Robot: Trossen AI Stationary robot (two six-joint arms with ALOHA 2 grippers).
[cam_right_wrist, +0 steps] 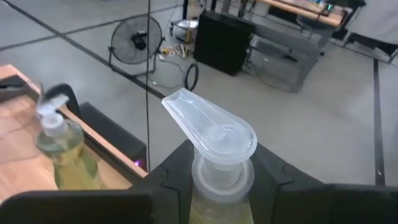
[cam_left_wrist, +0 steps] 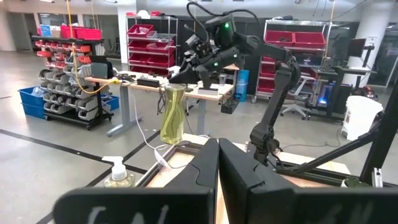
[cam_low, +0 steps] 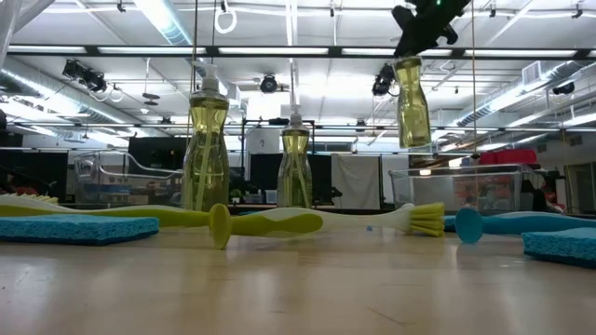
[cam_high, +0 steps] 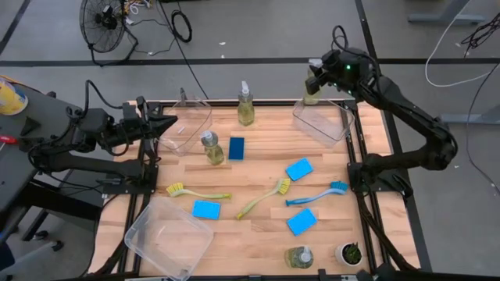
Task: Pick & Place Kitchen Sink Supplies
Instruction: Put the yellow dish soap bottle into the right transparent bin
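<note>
Clear plastic bin [cam_high: 322, 122] at the table's far right corner looks empty. Right gripper [cam_high: 315, 80] hangs above its far edge, fingers clamped on the neck of a small clear pump bottle of yellow-green soap [cam_low: 412, 100] (lifted, upright). Left gripper [cam_high: 167, 122], fingers together, waits over the far left bin [cam_high: 190, 129].

You get an overhead view straight down on the table [cam_high: 258, 226], a level tabletop view, two wrist views, the lifted soap bottle [cam_low: 412, 102] shared by all four.
</note>
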